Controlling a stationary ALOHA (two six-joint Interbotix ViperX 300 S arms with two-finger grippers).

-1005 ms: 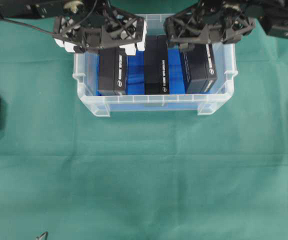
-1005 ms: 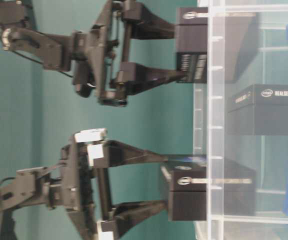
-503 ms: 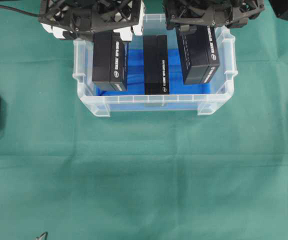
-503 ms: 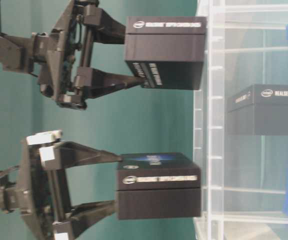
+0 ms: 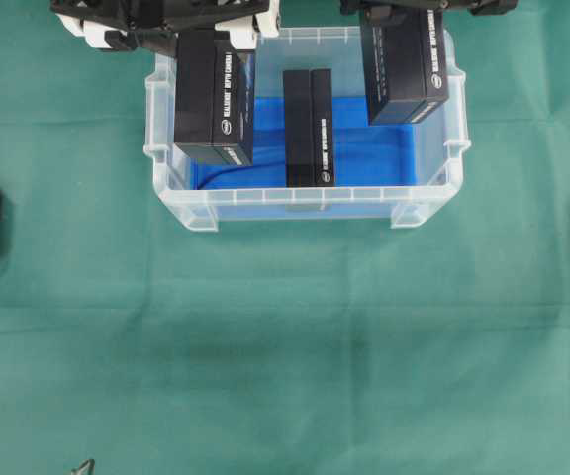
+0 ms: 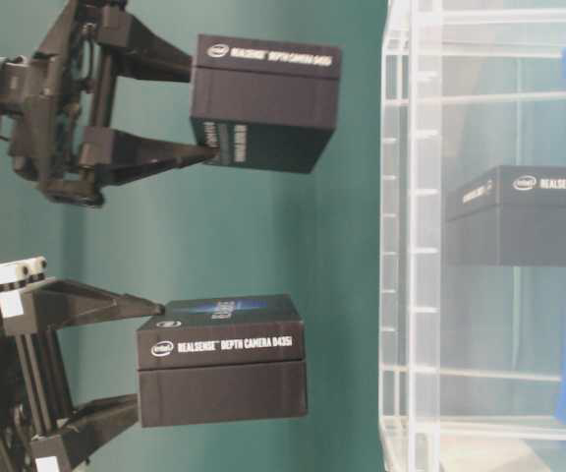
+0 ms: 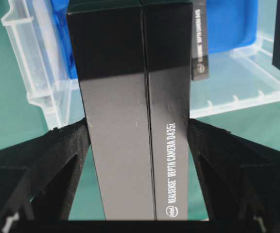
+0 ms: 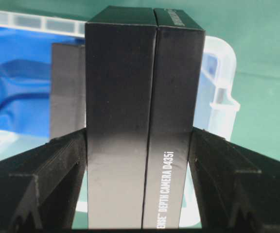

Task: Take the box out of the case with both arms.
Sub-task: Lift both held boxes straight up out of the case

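Black boxes are clamped in both pincers: left pincer [image 7: 137, 145] grips the left box [image 5: 214, 99], right pincer [image 8: 140, 155] grips the right box [image 5: 402, 64], both clear above the case [image 5: 310, 203]. A third box [image 5: 309, 127] stands inside.

Top cam looks straight down on the case [image 5: 305, 203] & green cloth [image 5: 285, 336]. Table cam sits low, turned sideways, close to the case wall. 2 wrist cams look along their fingers, v. close. All share the case.
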